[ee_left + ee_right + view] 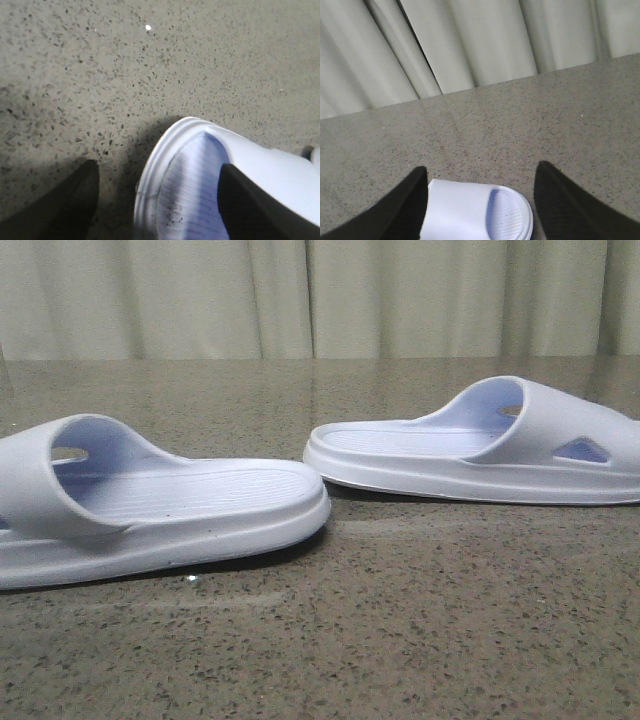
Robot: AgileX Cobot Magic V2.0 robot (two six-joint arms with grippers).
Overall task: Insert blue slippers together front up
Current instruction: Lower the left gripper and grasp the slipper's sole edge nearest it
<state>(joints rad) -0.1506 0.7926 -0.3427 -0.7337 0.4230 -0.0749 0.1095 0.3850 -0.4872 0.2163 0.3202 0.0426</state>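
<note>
Two pale blue slippers lie soles down on the speckled table, heels toward each other. One slipper (pixel 150 505) is near left, the other (pixel 480 445) is farther back at right. Neither gripper appears in the front view. In the left wrist view my left gripper (pixel 159 165) is open. It hangs over the toe end of a slipper (pixel 190 185), with one finger (pixel 70 205) over bare table beside the sole and the other (pixel 255 205) over the footbed. My right gripper (pixel 482 167) is open above a slipper (pixel 470 210), whose strap and toe end lie between its fingers (pixel 560 200).
The grey speckled table (pixel 400 620) runs back to a pale pleated curtain (pixel 320 295), also visible in the right wrist view as the curtain (pixel 470 45). A small white speck (pixel 148 27) lies on the table surface.
</note>
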